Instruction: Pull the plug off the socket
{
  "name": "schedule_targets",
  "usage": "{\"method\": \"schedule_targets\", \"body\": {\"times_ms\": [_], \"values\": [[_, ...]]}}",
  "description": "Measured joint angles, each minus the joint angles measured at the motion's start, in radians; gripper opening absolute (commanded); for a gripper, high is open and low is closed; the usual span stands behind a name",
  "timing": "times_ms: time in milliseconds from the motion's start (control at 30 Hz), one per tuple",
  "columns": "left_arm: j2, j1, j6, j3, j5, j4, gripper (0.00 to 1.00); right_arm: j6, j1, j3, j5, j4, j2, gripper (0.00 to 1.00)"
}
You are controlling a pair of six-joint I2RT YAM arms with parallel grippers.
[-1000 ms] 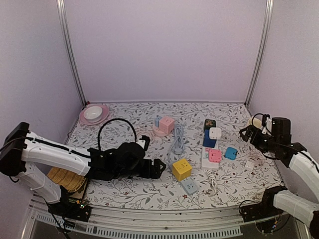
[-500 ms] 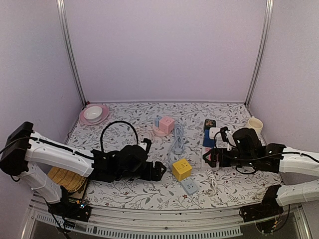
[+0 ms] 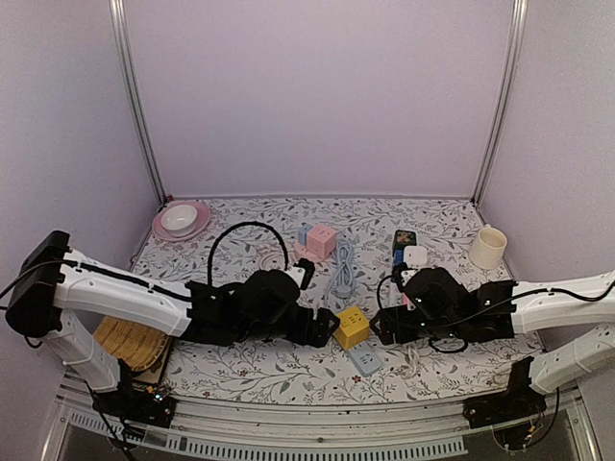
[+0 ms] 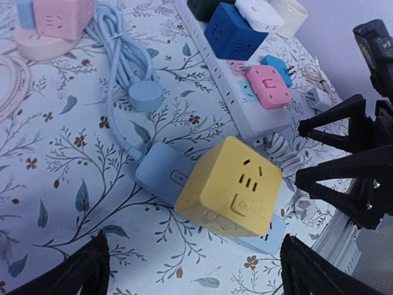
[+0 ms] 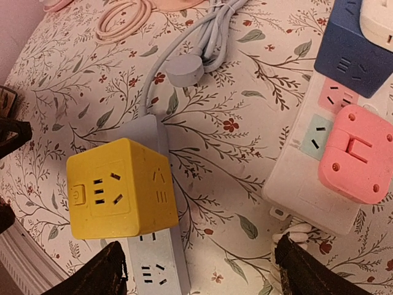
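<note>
Jaws on both sides stand wide and empty. The left gripper (image 3: pixel 322 327) sits just left of the yellow cube plug (image 3: pixel 352 327), and the right gripper (image 3: pixel 381 327) sits just right of it. The cube is seated on the pale blue strip (image 5: pixel 153 265) beneath it. As I judge it, one gripper should pin the strip's bare end beside the cube. The other should close squarely on the cube's flat sides and lift straight up, without twisting.

I read this as a robot lab test booth — plain lilac panels (image 3: pixel 317 96) and aluminium posts (image 3: pixel 135 106) box in the space beyond the left claw (image 3: pixel 325 328) and right claw (image 3: pixel 382 328), floral cloth (image 3: pixel 250 370) under both, mounting rail (image 3: pixel 307 438) in front of them.
</note>
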Motion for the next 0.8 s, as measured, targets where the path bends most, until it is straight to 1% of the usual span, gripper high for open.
{"method": "schedule_targets", "body": {"times_ms": [133, 267, 400, 633, 800], "values": [[0.088, -0.002, 0.128, 0.118, 0.027, -0.005, 0.97, 0.033, 0.000, -0.021, 0.014, -0.002, -0.033, 0.84], [0.202, -0.002, 0.267, 0.250, 0.052, -0.056, 0.97, 0.052, 0.000, -0.053, 0.033, -0.027, -0.094, 0.84], [0.280, -0.001, 0.389, 0.342, 0.082, -0.100, 0.97, 0.067, 0.000, -0.069, 0.051, -0.060, -0.146, 0.84], [0.338, 0.009, 0.522, 0.423, 0.154, -0.148, 0.96, 0.073, 0.000, -0.079, 0.070, -0.084, -0.191, 0.84], [0.361, 0.019, 0.572, 0.431, 0.203, -0.166, 0.93, 0.074, 0.000, -0.079, 0.074, -0.090, -0.189, 0.84]]}}
